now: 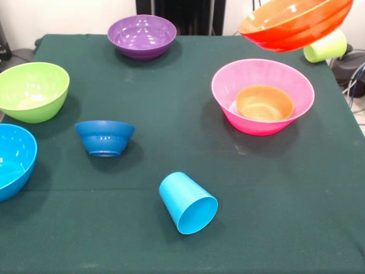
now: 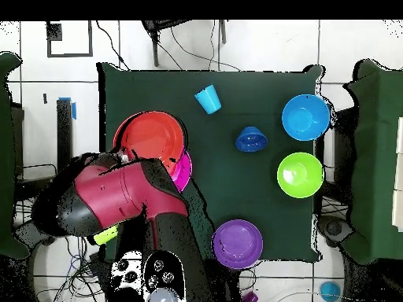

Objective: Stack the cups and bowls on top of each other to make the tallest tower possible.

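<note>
The large orange bowl hangs tilted in the air above the pink bowl; it also shows in the overhead view. My gripper holds it at its rim, mostly hidden under the red arm. A small orange bowl sits inside the pink bowl. The sky blue cup lies on its side near the front. The yellow-green cup lies on its side behind the orange bowl. The small dark blue bowl lies on its side left of centre.
The purple bowl stands at the far edge. The lime green bowl and the sky blue bowl stand at the left edge. Cables lie off the table's right side.
</note>
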Tool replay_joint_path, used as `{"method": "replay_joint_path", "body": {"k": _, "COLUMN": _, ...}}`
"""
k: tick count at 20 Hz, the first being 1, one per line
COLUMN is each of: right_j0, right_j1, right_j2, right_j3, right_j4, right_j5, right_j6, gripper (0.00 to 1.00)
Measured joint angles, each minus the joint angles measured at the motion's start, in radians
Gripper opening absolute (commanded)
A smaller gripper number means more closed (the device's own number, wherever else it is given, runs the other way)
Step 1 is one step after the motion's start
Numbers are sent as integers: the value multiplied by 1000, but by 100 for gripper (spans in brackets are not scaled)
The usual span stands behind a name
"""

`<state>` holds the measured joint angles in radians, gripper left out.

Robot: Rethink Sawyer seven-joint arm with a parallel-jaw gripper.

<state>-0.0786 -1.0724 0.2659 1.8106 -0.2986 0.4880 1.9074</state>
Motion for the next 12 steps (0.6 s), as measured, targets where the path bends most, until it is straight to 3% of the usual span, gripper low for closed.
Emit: {"method": "replay_joint_path", "body": {"k": 12, "right_j0": 13, "right_j1": -8, "right_j2": -14, "right_j3": 0, "right_j4": -6, "right_j5": 6, "right_j6": 0, "gripper": 0}}
